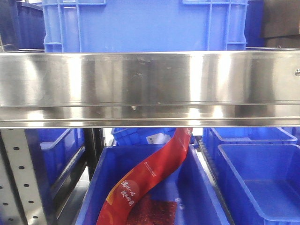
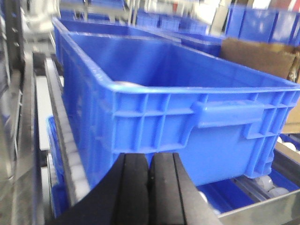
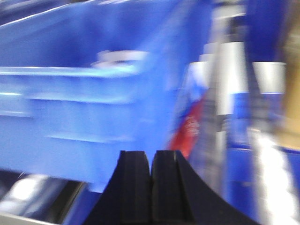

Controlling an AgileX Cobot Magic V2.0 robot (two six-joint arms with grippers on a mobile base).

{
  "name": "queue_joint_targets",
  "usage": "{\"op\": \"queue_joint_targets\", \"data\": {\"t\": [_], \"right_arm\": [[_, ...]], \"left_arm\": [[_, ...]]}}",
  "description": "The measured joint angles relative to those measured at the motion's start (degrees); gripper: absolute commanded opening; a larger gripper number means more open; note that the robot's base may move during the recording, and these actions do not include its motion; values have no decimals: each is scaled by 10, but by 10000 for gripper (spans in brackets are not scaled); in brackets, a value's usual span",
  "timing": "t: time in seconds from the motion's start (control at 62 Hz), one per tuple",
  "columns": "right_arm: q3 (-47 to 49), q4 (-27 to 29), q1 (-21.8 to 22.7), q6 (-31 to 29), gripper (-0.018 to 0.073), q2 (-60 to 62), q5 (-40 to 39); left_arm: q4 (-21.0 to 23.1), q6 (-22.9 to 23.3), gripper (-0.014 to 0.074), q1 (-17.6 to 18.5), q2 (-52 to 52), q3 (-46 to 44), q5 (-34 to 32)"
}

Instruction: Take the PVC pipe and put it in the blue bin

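1. Two grippers are showing, one in each wrist view; neither is appearing in the front view.
2. We are seeing the left gripper (image 2: pixel 149 187) with its black fingers (image 2: pixel 133 187) pressed together, nothing between them.
3. It is sitting low and just before the near end wall of a blue bin (image 2: pixel 187 122), below the bin's moulded handle (image 2: pixel 229 115).
4. The bin is resting on white rollers (image 2: pixel 269 185) set in a metal rail (image 2: pixel 262 211); a cardboard box (image 2: pixel 262 56) is standing beyond its right rim.
5. We are seeing the right gripper (image 3: pixel 151 187) with its fingers (image 3: pixel 133 187) likewise pressed together and holding nothing.
6. The right wrist view is blurring heavily. A whitish curved shape (image 3: pixel 119 58) is lying at the bin's rim; we cannot tell whether it is the pipe.
7. A red bag (image 3: pixel 190 129) is hanging just right of that bin.
8. In the front view, a steel shelf edge (image 1: pixel 150 86) is crossing the frame, with one bin above it and the red bag drooping into another below.
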State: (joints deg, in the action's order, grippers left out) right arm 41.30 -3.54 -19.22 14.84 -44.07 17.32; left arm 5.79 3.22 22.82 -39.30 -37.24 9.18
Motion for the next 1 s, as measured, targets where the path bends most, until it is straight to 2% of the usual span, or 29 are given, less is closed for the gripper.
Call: {"op": "queue_joint_targets", "data": {"t": [0.081,0.226,0.403,0.564,1.0], "right_arm": [[-33,-3,36,2,-168,54,-4],[-79,-14,80,4,-168,142,21],[-93,-25,88,6,-168,228,83],[-93,-25,88,6,-168,278,90],[-93,-26,88,6,-168,302,90]], "left_arm": [[8,0,-111,-15,34,36,-8],[35,0,-111,-69,77,84,-9],[38,0,-111,-139,124,92,-9],[38,0,-111,-187,162,92,-5],[38,0,-111,-195,182,92,-5]]}}
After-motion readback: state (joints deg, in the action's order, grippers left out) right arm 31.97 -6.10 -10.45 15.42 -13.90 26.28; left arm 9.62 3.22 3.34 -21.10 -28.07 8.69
